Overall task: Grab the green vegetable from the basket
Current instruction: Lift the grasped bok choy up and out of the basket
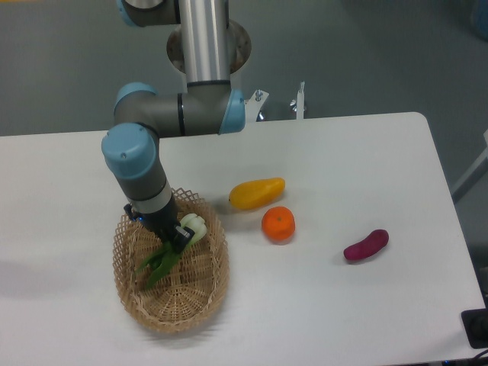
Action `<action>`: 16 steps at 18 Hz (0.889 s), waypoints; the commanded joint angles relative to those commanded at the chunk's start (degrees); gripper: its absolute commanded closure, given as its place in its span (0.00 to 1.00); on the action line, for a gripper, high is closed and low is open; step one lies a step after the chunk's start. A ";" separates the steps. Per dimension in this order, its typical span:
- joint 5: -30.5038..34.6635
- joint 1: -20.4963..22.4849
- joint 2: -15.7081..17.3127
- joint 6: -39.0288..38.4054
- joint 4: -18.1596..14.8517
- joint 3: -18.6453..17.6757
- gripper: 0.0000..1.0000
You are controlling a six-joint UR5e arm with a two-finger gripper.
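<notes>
The green vegetable (166, 254) is a small bok choy with a pale stem end at upper right and dark leaves hanging down to the left. My gripper (174, 238) is shut on it near the stem, holding it tilted inside the basket (206, 286). The basket is an oval tan wicker one at the table's front left. My arm comes down from above and hides the basket's far rim and most of the fingers.
A yellow fruit (257, 193) and an orange (278, 224) lie just right of the basket. A purple sweet potato (366, 245) lies further right. The arm's base post (206, 46) stands behind the table's far edge.
</notes>
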 joint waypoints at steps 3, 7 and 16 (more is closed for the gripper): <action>-0.52 2.81 1.22 0.78 -2.27 2.72 0.62; -2.81 7.55 2.11 4.83 -7.11 6.33 0.62; -4.57 19.94 4.66 18.61 -13.53 7.04 0.62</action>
